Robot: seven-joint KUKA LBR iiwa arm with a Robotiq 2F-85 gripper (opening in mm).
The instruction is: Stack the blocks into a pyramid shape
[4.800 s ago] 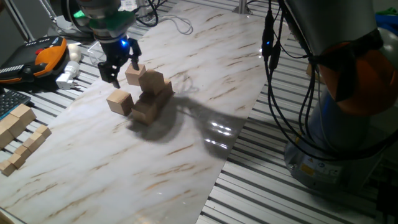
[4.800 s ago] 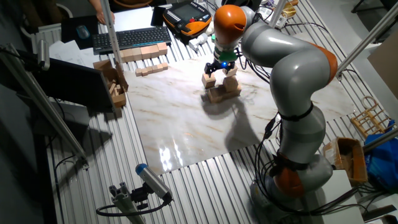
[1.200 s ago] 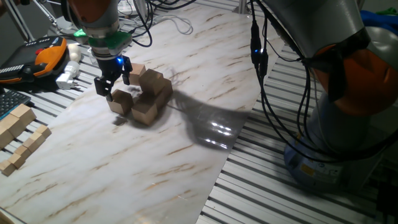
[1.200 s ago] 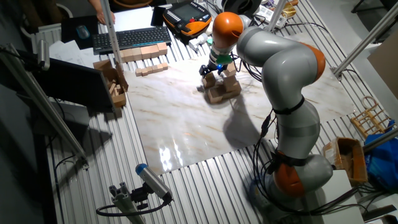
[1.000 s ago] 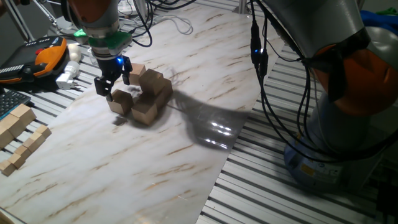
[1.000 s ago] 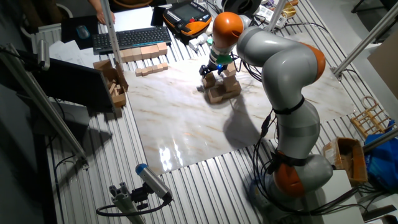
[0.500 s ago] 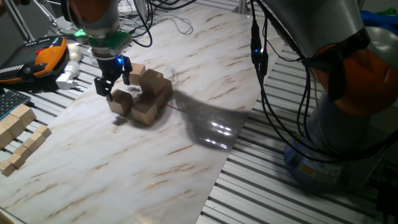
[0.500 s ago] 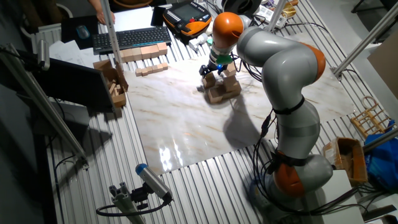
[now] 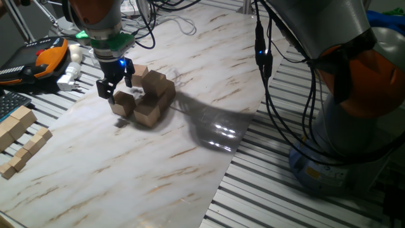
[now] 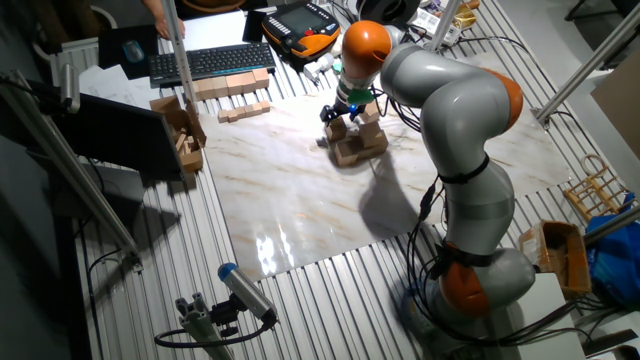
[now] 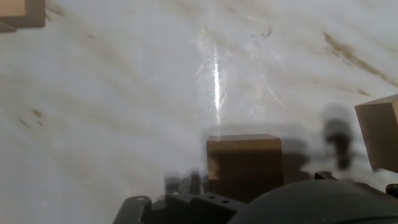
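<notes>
A: Where was the gripper (image 9: 115, 91)?

B: Low over the marble board (image 9: 190, 126), near the middle of its left edge. Its fingers hung open above one loose block (image 9: 123, 103) sitting on the board; they were not pinching it.

A: And the other blocks (image 9: 153, 95)?

B: Clustered just beside that one, toward the middle of the board, with one cube on top of the lower ones. In the hand view a block (image 11: 244, 163) lay right below the camera.

A: Anything else?

B: Paler wooden pieces (image 9: 19, 136) lay off the board's left edge.
</notes>
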